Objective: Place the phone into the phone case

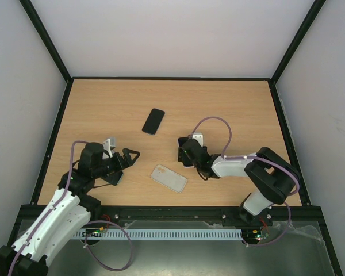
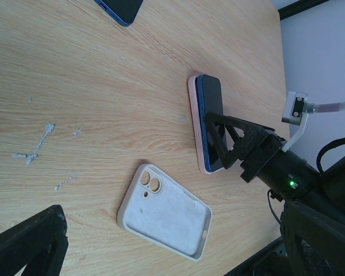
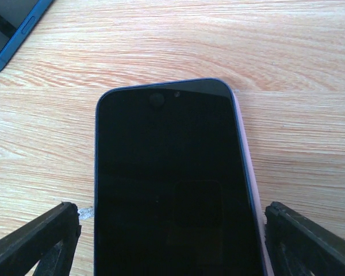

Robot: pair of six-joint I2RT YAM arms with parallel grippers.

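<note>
Both pairs spread: right fingers (image 3: 34,241) flanking phone (image 3: 172,184), left fingers (image 2: 29,247) empty. Prob slick, stiff glass slab, so pinch long edges.

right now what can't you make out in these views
- top external: the cased phone is hidden beneath the right gripper
- right wrist: its lower end is cut off by the bottom edge
- left wrist: the blue phone is cut by the top edge, only a corner shows
</note>
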